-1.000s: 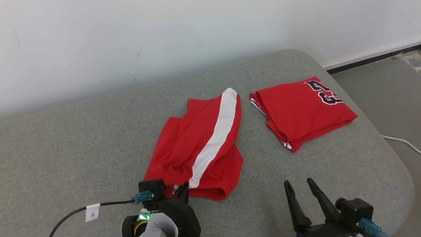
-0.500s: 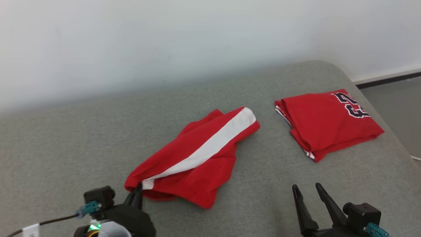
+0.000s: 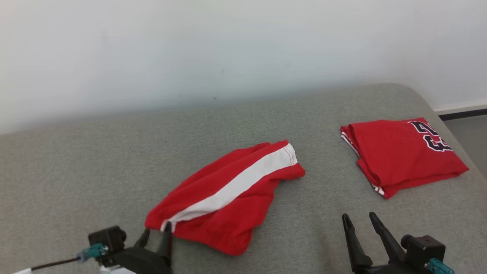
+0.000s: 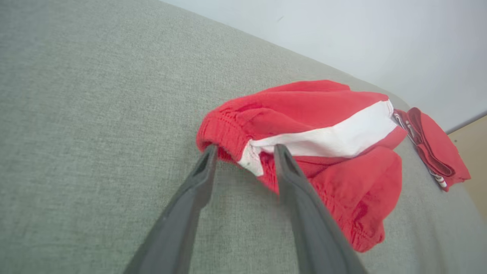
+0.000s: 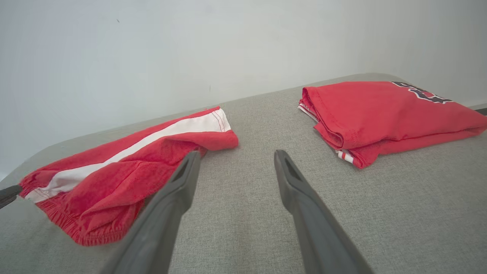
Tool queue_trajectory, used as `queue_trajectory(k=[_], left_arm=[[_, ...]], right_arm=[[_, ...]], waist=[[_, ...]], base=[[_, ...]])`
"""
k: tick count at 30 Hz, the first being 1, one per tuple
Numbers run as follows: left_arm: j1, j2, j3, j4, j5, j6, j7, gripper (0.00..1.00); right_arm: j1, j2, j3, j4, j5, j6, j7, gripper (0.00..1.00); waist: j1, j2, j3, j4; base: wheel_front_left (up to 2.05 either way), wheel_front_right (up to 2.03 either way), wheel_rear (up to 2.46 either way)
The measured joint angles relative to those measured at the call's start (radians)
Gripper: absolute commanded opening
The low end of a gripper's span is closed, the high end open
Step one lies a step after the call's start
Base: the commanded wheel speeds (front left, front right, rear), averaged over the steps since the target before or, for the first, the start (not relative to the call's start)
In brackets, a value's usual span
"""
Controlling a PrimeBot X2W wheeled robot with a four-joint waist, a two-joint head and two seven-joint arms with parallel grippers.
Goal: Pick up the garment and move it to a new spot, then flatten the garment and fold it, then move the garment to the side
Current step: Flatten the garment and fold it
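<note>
The garment [image 3: 228,194] is a pair of red shorts with a white side stripe, lying crumpled and slanted on the grey cushion [image 3: 95,171]. My left gripper [image 3: 156,231] is at its near left waistband corner, jaws apart. In the left wrist view the garment [image 4: 315,125] has that corner lying loose between the left gripper's [image 4: 244,150] tips. My right gripper [image 3: 358,217] stands open and empty at the lower right, apart from the cloth. The right wrist view shows the right gripper [image 5: 236,154] over bare cushion, with the garment [image 5: 125,163] to its left.
A folded red jersey [image 3: 403,152] with dark numbers lies at the cushion's right end, also seen as the jersey [image 4: 433,148] and the jersey [image 5: 380,110] in the wrist views. A pale wall runs behind. The cushion's rounded right edge drops to the floor [image 3: 468,129].
The head camera has turned left. My left gripper pulled the waistband end leftward, swinging the shorts to a slant, then opened and let go. The right gripper kept its pose.
</note>
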Motion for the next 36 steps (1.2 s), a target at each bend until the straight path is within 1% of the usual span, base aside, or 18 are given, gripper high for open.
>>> queue_trajectory(k=[6,11,12,14,15,17,18,19,23,24,27,29,30,31,32,34,35,36], left_arm=[[0.026,-0.026,-0.041,-0.005,-0.006,-0.005,0.035,1.00],[0.011,-0.056,-0.047,0.061,-0.014,-0.011,0.045,0.98],[0.002,-0.061,-0.044,0.078,-0.017,-0.011,0.044,0.90],[-0.021,-0.073,-0.036,0.120,-0.020,-0.013,0.037,0.59],[-0.025,-0.078,-0.034,0.129,-0.026,-0.020,0.034,0.51],[-0.030,-0.084,-0.035,0.148,-0.028,-0.022,0.033,0.48],[-0.033,-0.084,-0.035,0.157,-0.030,-0.030,0.033,0.42],[-0.038,-0.083,-0.034,0.165,-0.032,-0.030,0.028,0.39],[-0.044,-0.085,-0.028,0.189,-0.035,-0.039,0.017,0.40],[-0.045,-0.085,-0.028,0.194,-0.035,-0.040,0.017,0.36],[-0.052,-0.086,-0.028,0.203,-0.035,-0.047,0.012,0.09],[-0.055,-0.087,-0.031,0.205,-0.035,-0.048,0.010,0.05],[-0.055,-0.088,-0.033,0.205,-0.035,-0.048,0.010,0.07],[-0.055,-0.089,-0.036,0.205,-0.035,-0.052,0.010,0.13],[-0.055,-0.091,-0.039,0.204,-0.035,-0.054,0.009,0.27],[-0.054,-0.096,-0.047,0.202,-0.034,-0.056,0.010,0.44],[-0.054,-0.099,-0.051,0.202,-0.034,-0.057,0.013,0.48],[-0.054,-0.103,-0.054,0.202,-0.033,-0.057,0.015,0.58]], right_arm=[[0.002,0.000,0.001,-0.006,-0.005,0.000,0.003,1.00],[0.001,0.000,0.018,-0.008,-0.006,0.000,0.011,1.00],[0.000,0.000,0.021,-0.009,-0.006,0.000,0.011,1.00],[-0.003,0.000,0.026,-0.012,-0.007,0.000,0.015,1.00],[-0.003,0.000,0.024,-0.012,-0.008,0.000,0.016,1.00],[-0.003,0.000,0.021,-0.013,-0.010,0.000,0.019,1.00],[-0.003,0.000,0.021,-0.015,-0.011,0.000,0.019,1.00],[-0.003,0.000,0.020,-0.016,-0.011,0.000,0.019,1.00],[-0.002,0.000,0.016,-0.019,-0.011,0.000,0.019,1.00],[-0.002,0.000,0.016,-0.019,-0.011,0.000,0.019,1.00],[-0.002,0.000,0.015,-0.019,-0.011,0.000,0.019,1.00],[-0.002,0.000,0.014,-0.018,-0.011,0.000,0.019,1.00],[-0.002,0.000,0.014,-0.018,-0.011,0.000,0.019,1.00],[-0.002,0.000,0.014,-0.018,-0.011,0.000,0.019,1.00],[-0.002,0.000,0.013,-0.018,-0.011,0.000,0.019,1.00],[-0.002,0.000,0.013,-0.017,-0.011,0.000,0.019,1.00],[-0.002,0.000,0.014,-0.017,-0.010,0.000,0.019,1.00],[-0.002,0.000,0.015,-0.017,-0.010,0.000,0.019,1.00]], waist=[[0.0000,0.0000,-0.001,0.028],[0.0000,0.0000,0.004,0.035],[0.0000,0.0000,0.005,0.034],[0.0000,-0.0001,0.009,0.026],[0.0000,0.0000,0.010,0.022],[0.0000,0.0000,0.013,0.016],[0.0000,0.0000,0.014,0.013],[0.0000,-0.0001,0.016,0.011],[0.0000,0.0000,0.021,0.005],[0.0000,0.0000,0.021,0.005],[0.0000,0.0000,0.021,0.008],[0.0000,-0.0001,0.020,0.011],[0.0000,0.0000,0.019,0.013],[0.0000,0.0000,0.018,0.015],[0.0000,-0.0001,0.017,0.017],[0.0000,-0.0001,0.015,0.020],[0.0000,0.0000,0.014,0.022],[0.0000,0.0000,0.013,0.023]], base=[[0.00,0.00,0.00],[0.00,0.00,0.00],[0.00,0.00,0.00],[0.00,0.00,0.00],[0.00,0.00,0.00],[0.00,0.00,0.00],[0.00,0.00,0.00],[0.00,0.00,0.00],[0.00,0.00,0.00],[0.00,0.00,0.00],[0.00,0.00,0.00],[0.00,0.00,0.00],[0.00,0.00,0.00],[0.00,0.00,0.00],[0.00,0.00,0.00],[0.00,0.00,0.00],[0.00,0.00,0.00],[0.00,0.00,0.00]])
